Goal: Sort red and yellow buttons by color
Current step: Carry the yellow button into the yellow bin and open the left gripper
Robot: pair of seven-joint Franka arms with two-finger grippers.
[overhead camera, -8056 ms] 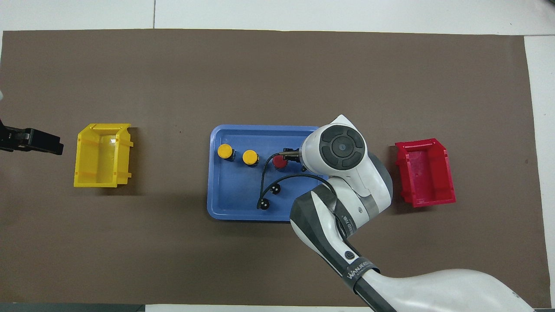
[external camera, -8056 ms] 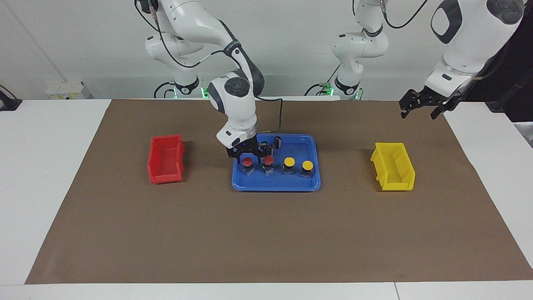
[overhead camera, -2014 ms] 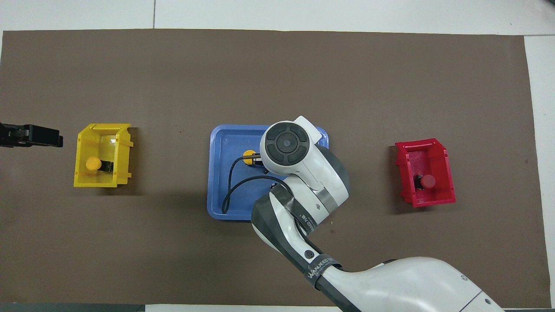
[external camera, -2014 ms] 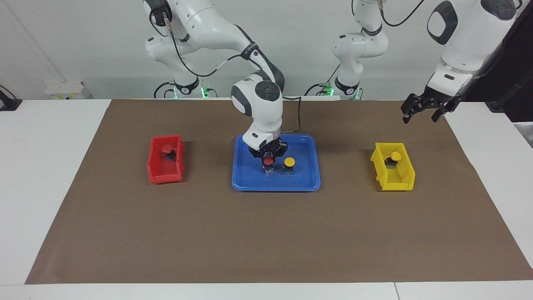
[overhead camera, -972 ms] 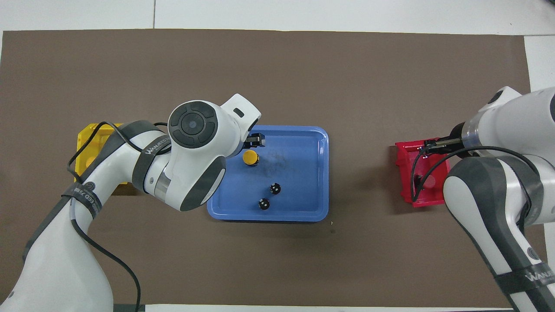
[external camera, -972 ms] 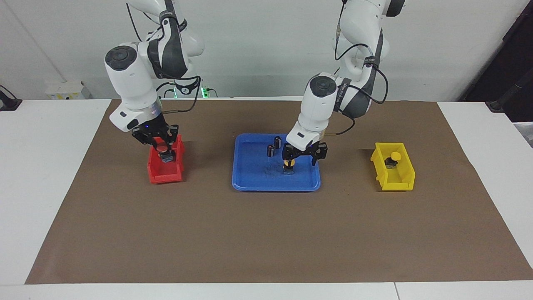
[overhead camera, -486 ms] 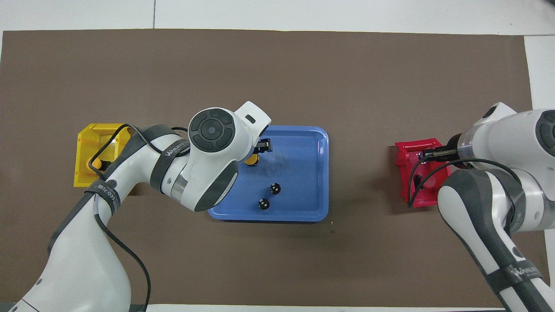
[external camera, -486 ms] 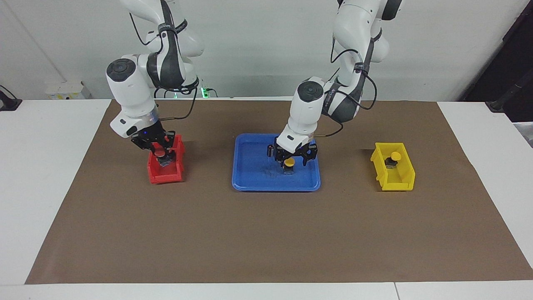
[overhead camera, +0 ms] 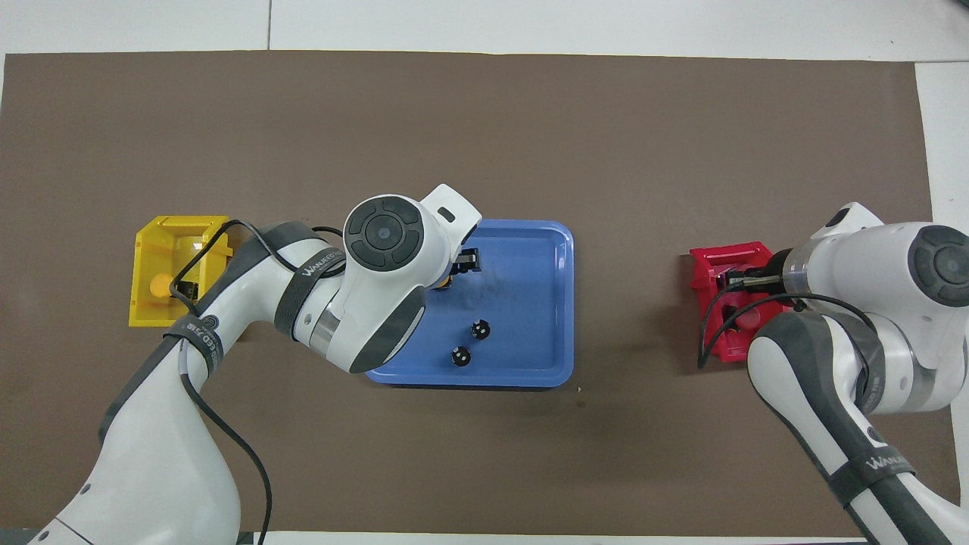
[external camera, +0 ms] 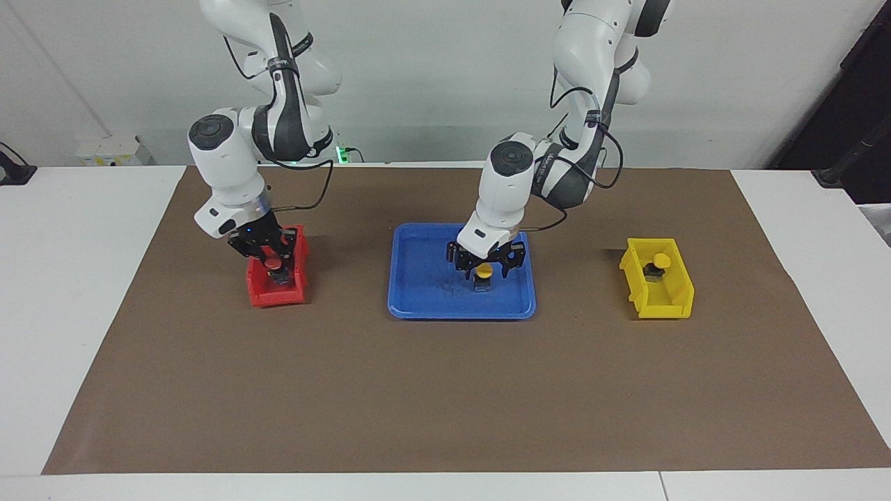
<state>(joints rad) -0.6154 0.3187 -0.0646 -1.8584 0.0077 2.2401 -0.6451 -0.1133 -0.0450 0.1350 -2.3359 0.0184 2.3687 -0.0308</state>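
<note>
My right gripper (external camera: 271, 261) is shut on a red button (external camera: 269, 264) and holds it low inside the red bin (external camera: 259, 291). Another red button (overhead camera: 748, 319) lies in that bin in the overhead view. My left gripper (external camera: 485, 268) is open, with its fingers on either side of a yellow button (external camera: 484, 267) that stands on the blue tray (external camera: 424, 306). In the overhead view the left arm's wrist hides most of that button (overhead camera: 442, 283). The other yellow button (external camera: 659, 261) lies in the yellow bin (external camera: 667, 305).
Two small dark capless cylinders (overhead camera: 479, 329) (overhead camera: 459, 356) stand on the tray, nearer to the robots than the yellow button. The red bin is toward the right arm's end of the brown mat (external camera: 445, 396), the yellow bin toward the left arm's end.
My right gripper has lowered the red button deeper into the red bin. My left gripper has come down around the yellow button on the tray.
</note>
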